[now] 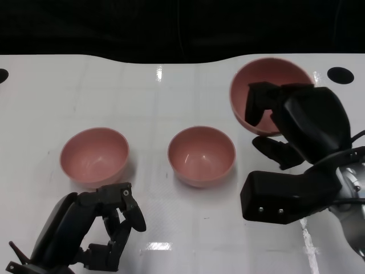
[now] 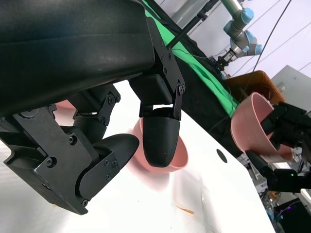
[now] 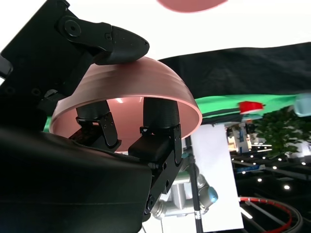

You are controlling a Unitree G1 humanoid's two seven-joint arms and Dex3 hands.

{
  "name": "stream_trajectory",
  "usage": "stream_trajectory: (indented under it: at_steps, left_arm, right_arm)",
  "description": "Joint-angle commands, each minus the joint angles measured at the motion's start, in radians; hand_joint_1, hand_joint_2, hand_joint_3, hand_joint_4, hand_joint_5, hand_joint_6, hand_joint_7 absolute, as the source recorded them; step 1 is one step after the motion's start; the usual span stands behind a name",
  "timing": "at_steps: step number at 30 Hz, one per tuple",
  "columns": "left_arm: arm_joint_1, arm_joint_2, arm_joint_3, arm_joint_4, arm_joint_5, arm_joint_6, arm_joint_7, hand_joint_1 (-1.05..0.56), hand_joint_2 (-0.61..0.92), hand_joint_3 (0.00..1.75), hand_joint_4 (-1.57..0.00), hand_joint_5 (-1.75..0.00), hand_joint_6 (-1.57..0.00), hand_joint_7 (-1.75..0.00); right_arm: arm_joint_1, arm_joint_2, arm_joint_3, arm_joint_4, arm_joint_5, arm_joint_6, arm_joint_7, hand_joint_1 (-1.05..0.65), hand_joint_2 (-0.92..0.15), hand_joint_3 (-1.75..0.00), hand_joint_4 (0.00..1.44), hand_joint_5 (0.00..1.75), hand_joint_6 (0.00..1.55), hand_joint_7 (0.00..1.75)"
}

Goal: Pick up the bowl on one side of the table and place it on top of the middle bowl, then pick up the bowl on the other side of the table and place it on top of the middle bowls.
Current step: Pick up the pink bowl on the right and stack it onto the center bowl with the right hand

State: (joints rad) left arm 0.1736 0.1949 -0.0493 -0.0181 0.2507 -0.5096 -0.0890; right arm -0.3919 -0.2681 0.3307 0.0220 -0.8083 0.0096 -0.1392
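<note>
All three bowls are the same dusty pink — the left bowl [image 1: 94,156], the middle bowl [image 1: 201,155] and the tilted bowl [image 1: 263,85], which looks more salmon from the right wrist cam. Table [image 1: 142,97] is glossy white with faint grid lines. Both hands — left hand [image 1: 108,228], right hand [image 1: 296,123] — are matte black. Backdrop [image 1: 171,25] is black, with a bright green cloth [image 2: 199,68] behind.

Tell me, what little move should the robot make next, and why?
Probably carry the lifted bowl across until it hangs over the middle bowl. The right hand already grips it by the rim, tilted and off the table, and the middle bowl sits empty. The left hand holds nothing.
</note>
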Motion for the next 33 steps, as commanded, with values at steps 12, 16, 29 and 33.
stream_trajectory:
  at_steps: [12, 16, 29, 33]
  left_arm:
    - [0.011, 0.0, -0.009, -0.029, 0.016, 0.006, 0.022, -0.11, 0.3, 1.45, -0.92, -1.59, -0.85, -1.38]
    - [0.014, -0.001, -0.012, -0.039, 0.027, 0.012, 0.026, -0.11, 0.3, 1.45, -0.92, -1.6, -0.85, -1.38]
    - [0.028, -0.008, -0.027, -0.08, 0.03, 0.051, 0.028, -0.12, 0.3, 1.45, -0.9, -1.63, -0.85, -1.38]
    - [0.031, -0.005, -0.029, -0.086, 0.024, 0.058, 0.026, -0.13, 0.29, 1.45, -0.89, -1.65, -0.86, -1.37]
  right_arm:
    - [-0.051, 0.098, 0.041, 0.033, 0.079, -0.034, 0.071, -0.17, -0.27, -1.37, 1.01, 1.75, 0.76, 1.75]
    - [-0.053, 0.121, 0.056, 0.058, 0.094, -0.043, 0.084, -0.18, -0.27, -1.37, 1.0, 1.75, 0.75, 1.75]
    - [-0.065, 0.15, 0.132, 0.207, 0.073, -0.06, 0.079, -0.19, -0.39, -1.07, 0.95, 1.75, 1.07, 0.68]
    - [-0.079, 0.165, 0.155, 0.297, 0.058, -0.085, 0.026, -0.21, -0.4, -1.0, 0.97, 1.75, 1.09, 0.7]
